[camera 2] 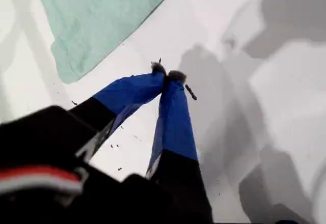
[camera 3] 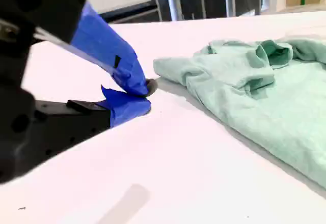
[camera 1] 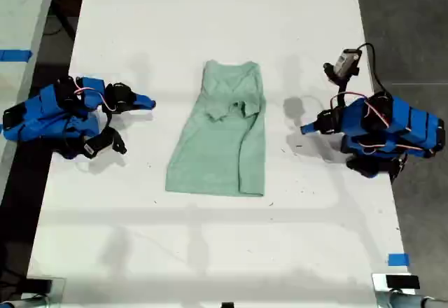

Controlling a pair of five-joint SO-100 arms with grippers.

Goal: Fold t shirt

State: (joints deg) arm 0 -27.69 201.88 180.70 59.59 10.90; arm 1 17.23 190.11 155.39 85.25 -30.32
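Observation:
The pale mint-green t shirt (camera 1: 220, 140) lies flat in the middle of the white table (camera 1: 224, 252), V-neck toward the far edge, its sides and sleeves folded inward. At the exterior view's right, my first gripper (camera 1: 306, 129) is shut and empty, pointing at the shirt's side edge from a short gap away. In the first wrist view its tips (camera 2: 168, 74) meet over bare table, with a shirt (camera 2: 102, 15) corner beyond. My second gripper (camera 1: 148, 102), at the exterior view's left, is shut and empty; its tips (camera 3: 147, 89) sit low, just short of the shirt's (camera 3: 254, 96) shoulder corner.
The table's long edges run beneath both arms, with dark floor beyond. A blue tape mark (camera 1: 397, 259) sits near the front corner at the exterior view's right, and another (camera 1: 14, 56) lies on a surface off the left edge. Chair or stand legs (camera 3: 173, 0) rise past the far edge.

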